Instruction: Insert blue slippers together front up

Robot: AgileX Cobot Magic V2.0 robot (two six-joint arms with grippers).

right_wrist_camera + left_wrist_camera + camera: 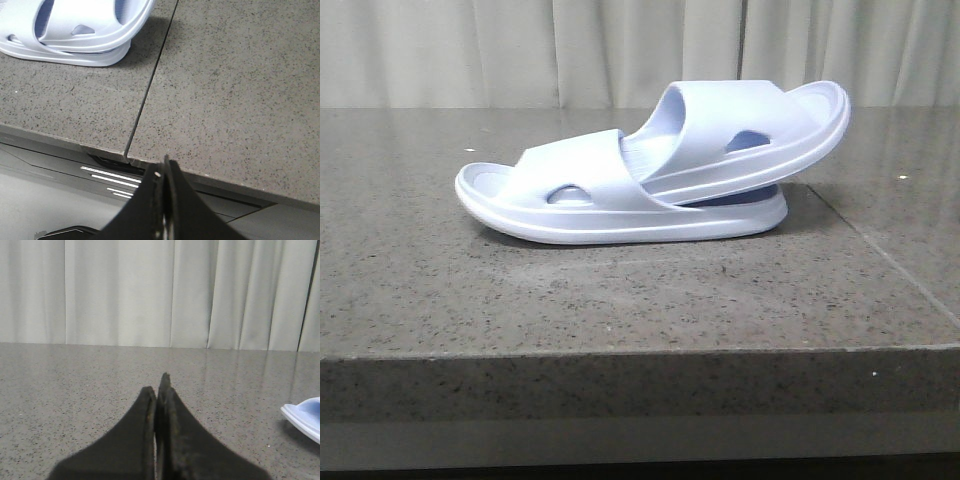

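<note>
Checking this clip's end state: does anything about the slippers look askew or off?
Slightly. The upper slipper is pushed heel-first under the strap of the lower slipper, but it sits tilted, its toe raised and jutting past the lower heel, so the pair is not nested flush. Both grippers, left and right, are shut and clear.

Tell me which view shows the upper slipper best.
The front view: the upper slipper shows whole, its heel tucked under the lower slipper's strap, toe raised. The right wrist view catches only its toe end and strap; the left wrist view shows just a slipper tip, which one unclear.
</note>
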